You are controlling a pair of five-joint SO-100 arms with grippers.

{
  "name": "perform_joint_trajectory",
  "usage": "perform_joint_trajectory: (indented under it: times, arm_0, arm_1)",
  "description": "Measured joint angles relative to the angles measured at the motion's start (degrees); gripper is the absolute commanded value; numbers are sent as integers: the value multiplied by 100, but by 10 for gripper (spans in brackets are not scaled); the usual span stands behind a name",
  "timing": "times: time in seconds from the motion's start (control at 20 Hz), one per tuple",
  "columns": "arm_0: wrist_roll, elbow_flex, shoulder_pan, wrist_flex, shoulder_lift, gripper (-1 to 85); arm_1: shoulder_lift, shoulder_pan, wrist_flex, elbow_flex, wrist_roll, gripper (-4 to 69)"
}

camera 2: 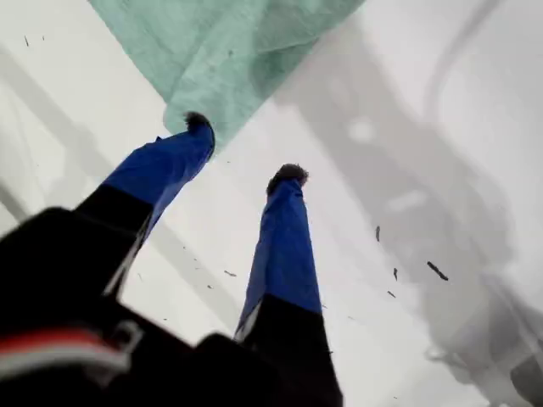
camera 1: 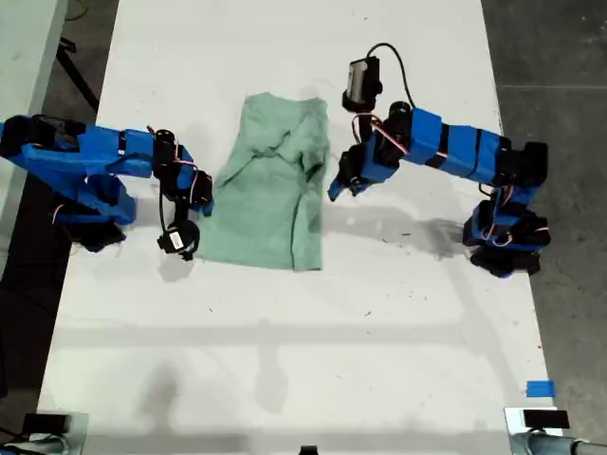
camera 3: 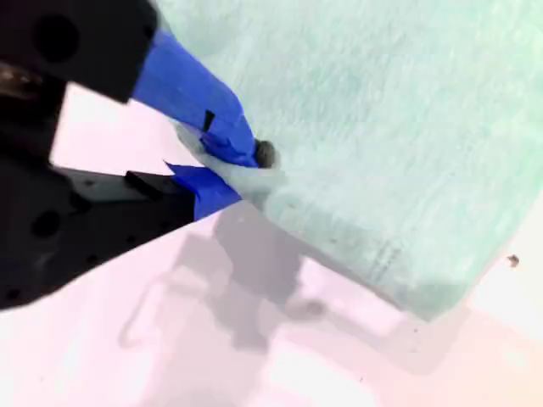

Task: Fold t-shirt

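The pale mint-green t-shirt [camera 1: 270,190] lies partly folded on the white table [camera 1: 285,360], its sleeves turned inward and creased near the top. At the shirt's edge on the exterior view's left, close to its near corner, my second gripper [camera 1: 202,204] is shut. The second wrist view shows its jaws [camera 3: 254,170] pinching the hem of the t-shirt [camera 3: 382,127]. My first gripper [camera 1: 337,188] hovers above the table just off the shirt's edge on the exterior view's right. It is open [camera 2: 246,148] with nothing between its fingers, and the t-shirt [camera 2: 229,51] lies just past its fingertips.
A strip of blue tape [camera 1: 539,389] sits near the table's front corner at the exterior view's right. Dark floor borders the table on both sides. Both arm bases stand at the table's side edges.
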Motion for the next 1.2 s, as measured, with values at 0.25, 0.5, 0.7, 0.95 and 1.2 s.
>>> perform_joint_trajectory:
  times: [0.25, 0.5, 0.7, 0.95, 1.2]
  arm_0:
    - [-9, -677, -97, 237, -70, 0]
    - [-9, -2232, 62, 18, -1811, 0]
    - [-167, -3164, 211, -26, -2944, 0]
    - [-316, -4957, 396, 185, -4887, 47]
    - [-325, -6363, 448, 1222, -5678, 307]
  arm_1:
    - [413, 44, 0, 404, -9, 181]
    - [686, 79, 0, 650, 18, 178]
    - [756, 79, -62, 800, 53, 178]
    - [773, 79, -88, 896, 53, 178]
    - [940, 79, -185, 1151, 53, 177]
